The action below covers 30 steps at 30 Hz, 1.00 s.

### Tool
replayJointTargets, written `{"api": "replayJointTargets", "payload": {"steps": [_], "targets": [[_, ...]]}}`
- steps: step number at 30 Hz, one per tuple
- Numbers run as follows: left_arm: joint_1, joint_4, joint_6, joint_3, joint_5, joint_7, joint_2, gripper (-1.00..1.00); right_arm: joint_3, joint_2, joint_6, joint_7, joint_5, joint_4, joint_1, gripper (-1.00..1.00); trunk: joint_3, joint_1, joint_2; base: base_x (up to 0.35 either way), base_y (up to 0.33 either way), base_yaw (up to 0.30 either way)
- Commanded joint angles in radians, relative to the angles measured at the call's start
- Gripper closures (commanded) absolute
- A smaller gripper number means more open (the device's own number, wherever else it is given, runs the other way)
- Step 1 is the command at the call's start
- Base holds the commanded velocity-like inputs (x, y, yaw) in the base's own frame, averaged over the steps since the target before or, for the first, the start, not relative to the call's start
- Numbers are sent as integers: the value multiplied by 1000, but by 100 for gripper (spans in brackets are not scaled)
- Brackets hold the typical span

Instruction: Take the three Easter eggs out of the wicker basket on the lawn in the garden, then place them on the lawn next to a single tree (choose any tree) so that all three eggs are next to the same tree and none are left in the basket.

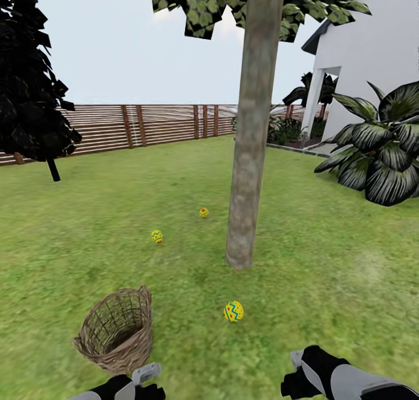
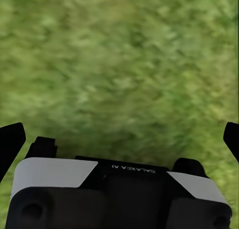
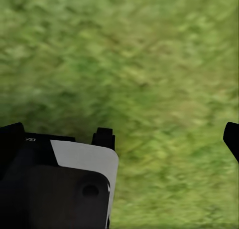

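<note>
Now: eggs out on the grass by the tree

Nearest, the left gripper and right gripper hang over bare lawn, fingers spread wide, holding nothing. Beyond, the wicker basket stands upright. One Easter egg rests near the tree; two eggs lie farther left.

Both arms hang low at the head view's bottom edge, wrists bent forward. The left end effector has its fingers spread wide with nothing between them. The right end effector is likewise spread and empty.
</note>
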Motion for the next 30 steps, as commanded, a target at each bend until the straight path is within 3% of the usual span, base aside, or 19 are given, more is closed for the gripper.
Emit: {"api": "replayJointTargets", "payload": {"steps": [1, 8, 30], "targets": [[-1, 2, 2, 8, 2, 0, 0, -100, 8, 0, 3, 6, -2, 0, -1, -100, 4, -4, 6, 0, 0, 0], [-1, 3, 2, 6, 1, 0, -3, -100, 8, 0, 3, 6, 0, 0, -1, -100, 36, -31, 55, 0, 0, 0], [-1, 3, 7, 6, 0, -3, 1, -100, 7, -7, 1, 7, -2, 16, -1, -100, 105, -115, 209, 0, 0, 0]]}}
